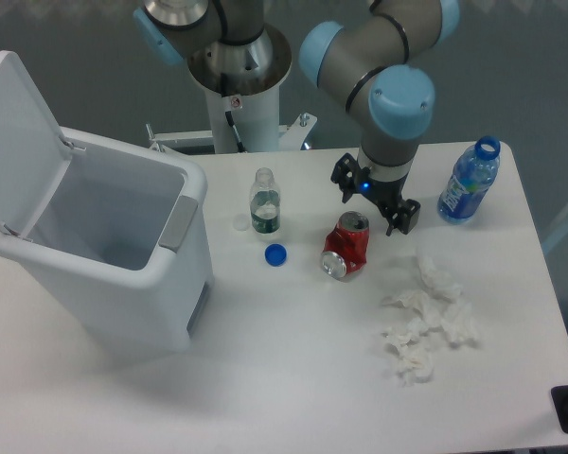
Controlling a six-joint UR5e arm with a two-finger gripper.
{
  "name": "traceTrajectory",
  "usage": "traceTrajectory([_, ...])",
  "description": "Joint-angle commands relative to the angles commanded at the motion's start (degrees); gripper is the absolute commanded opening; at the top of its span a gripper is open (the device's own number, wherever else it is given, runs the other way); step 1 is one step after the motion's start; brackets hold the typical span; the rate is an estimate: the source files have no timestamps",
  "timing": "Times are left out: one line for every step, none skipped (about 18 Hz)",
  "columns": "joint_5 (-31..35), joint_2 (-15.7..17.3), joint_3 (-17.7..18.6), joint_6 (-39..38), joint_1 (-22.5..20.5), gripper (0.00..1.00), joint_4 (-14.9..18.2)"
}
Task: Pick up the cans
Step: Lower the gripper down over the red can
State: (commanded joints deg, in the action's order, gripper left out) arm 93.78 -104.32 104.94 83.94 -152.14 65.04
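The crushed red can (346, 246) with silver ends lies tilted on the white table, near its middle. My gripper (375, 203) hangs just above and behind the can's upper end, a little to its right. Its two black fingers are spread apart and hold nothing. The can is apart from the fingers.
A small clear green-labelled bottle (264, 201) stands left of the can, with a blue cap (275, 254) and a white cap (240, 223) near it. A blue plastic bottle (469, 182) stands at the right. Crumpled tissues (428, 317) lie front right. An open white bin (114, 248) stands at the left.
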Motion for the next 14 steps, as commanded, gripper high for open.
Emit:
traceTrajectory([0.2,-0.4,0.3,0.0,0.0,1.0,0.0])
traceTrajectory([0.2,-0.4,0.5,0.0,-0.1,1.0,0.0])
traceTrajectory([0.4,-1.0,0.7,0.0,-0.3,1.0,0.0])
traceTrajectory([0.8,-1.1,0.7,0.0,-0.5,1.0,0.1])
traceTrajectory([0.8,-1.1,0.8,-0.1,-0.6,1.0,0.1])
traceTrajectory([0.9,-1.1,0.9,-0.2,-0.6,1.0,0.2])
traceTrajectory([0.8,-1.2,1.1,-0.3,-0.7,1.0,0.2])
traceTrajectory([0.8,-1.4,1.3,-0.5,-0.7,1.0,0.2])
traceTrajectory([0.9,-1.6,1.5,-0.5,-0.8,1.0,0.2])
traceTrajectory([0.8,-1.7,1.7,-0.6,-1.1,1.0,0.1])
traceTrajectory([0.8,-1.8,1.8,-0.5,-1.1,1.0,0.2])
traceTrajectory([0.7,-1.8,1.8,-0.5,-1.8,1.0,0.1])
traceTrajectory([0.6,-1.9,1.8,-0.6,-2.3,1.0,0.1])
traceTrajectory([0.7,-1.9,1.7,-0.6,-2.6,1.0,0.0])
